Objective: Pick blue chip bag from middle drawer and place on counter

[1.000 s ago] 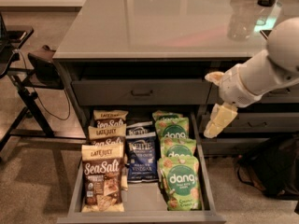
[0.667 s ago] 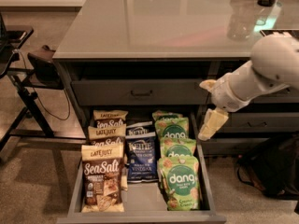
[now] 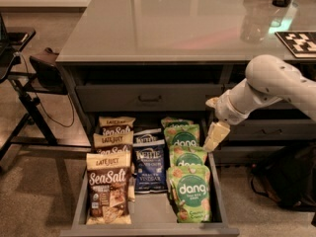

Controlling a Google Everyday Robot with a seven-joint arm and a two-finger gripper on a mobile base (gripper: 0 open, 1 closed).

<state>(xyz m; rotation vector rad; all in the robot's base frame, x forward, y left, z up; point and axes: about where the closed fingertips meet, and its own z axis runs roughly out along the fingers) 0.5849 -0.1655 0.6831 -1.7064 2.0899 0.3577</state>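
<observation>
The blue chip bag [image 3: 150,168] is a dark navy "Kettle" bag standing upright in the middle column of the open middle drawer [image 3: 220,194]. A second navy bag [image 3: 146,137] peeks out behind it. Tan "Sea Salt" bags [image 3: 108,189] lie to its left and green "dang" bags [image 3: 189,191] to its right. My gripper [image 3: 215,135] hangs from the white arm [image 3: 269,83] over the drawer's back right corner, above the green bags and to the right of the blue bag, touching no bag. The glossy grey counter [image 3: 173,23] spans the top.
A closed drawer front with a dark handle [image 3: 149,98] sits above the open drawer, and more fronts [image 3: 269,131] lie to the right. A black stand [image 3: 29,83] is at left. A dark bag [image 3: 286,179] is on the floor at right. A marker tag [image 3: 298,41] lies on the counter.
My arm has moved down and slightly left, bringing the gripper from right of the drawer to over its back right corner. The bags have not moved.
</observation>
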